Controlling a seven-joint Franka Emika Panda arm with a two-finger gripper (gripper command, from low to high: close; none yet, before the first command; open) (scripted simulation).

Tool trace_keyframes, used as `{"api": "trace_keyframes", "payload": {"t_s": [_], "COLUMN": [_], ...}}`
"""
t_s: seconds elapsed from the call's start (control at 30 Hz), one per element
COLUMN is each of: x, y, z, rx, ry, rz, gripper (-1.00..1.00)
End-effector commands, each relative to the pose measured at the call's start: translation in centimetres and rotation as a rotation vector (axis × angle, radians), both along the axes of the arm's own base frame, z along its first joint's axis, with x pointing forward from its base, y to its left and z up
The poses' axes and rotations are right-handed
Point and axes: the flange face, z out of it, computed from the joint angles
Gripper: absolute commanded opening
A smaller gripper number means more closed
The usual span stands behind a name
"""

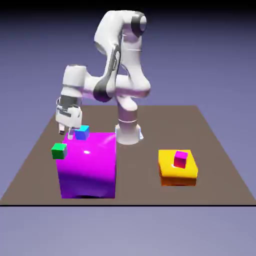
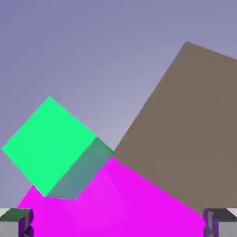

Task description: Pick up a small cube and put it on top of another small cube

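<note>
The white two-finger gripper (image 1: 66,135) is spread wide, holding nothing, above the huge glossy magenta block (image 1: 87,165); a green cube (image 1: 59,151) and blue cube (image 1: 82,132) crowd it. The tiny magenta-pink cube (image 1: 180,159) sits on the flat yellow-orange block (image 1: 177,172); I can't make out a yellow cube

There are three small cubes: one green (image 1: 59,151), one blue (image 1: 81,133) and one magenta-pink (image 1: 180,160). There are two large blocks: one magenta block (image 1: 89,167) and one yellow-orange block (image 1: 171,170). One worktop (image 1: 142,175) and one robot arm (image 1: 131,65) complete the count. The hand view takes in one small cube, one large block and one worktop.
</note>
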Motion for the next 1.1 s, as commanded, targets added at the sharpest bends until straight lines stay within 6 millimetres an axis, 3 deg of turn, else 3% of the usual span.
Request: {"api": "trace_keyframes", "payload": {"t_s": [0.0,0.1,0.33,0.4,0.43,0.67,0.7,0.73,0.97,1.07], "x": [-1.0,-4.1,-10.5,-12.5,-12.5,-12.5,-12.5,-12.5,-12.2,-5.8], "y": [-1.4,-4.9,-3.7,-3.6,-3.6,-3.7,-3.7,-3.7,-3.8,-4.4], "z": [-0.8,-3.5,-13.5,-14.1,-14.1,-21.1,-21.1,-21.1,-13.8,-7.2], "rx": [0.023,0.087,0.223,0.241,0.241,0.241,0.241,0.241,0.235,0.137], "ry": [0.014,0.058,0.238,0.258,0.258,0.258,0.258,0.258,0.252,0.148], "rz": [-0.066,-0.246,-0.393,-0.463,-0.463,-0.463,-0.463,-0.463,-0.455,-0.285], "gripper": [0.00,0.00,0.00,0.00,0.00,0.00,-1.00,-1.00,-1.00,-1.00]}}
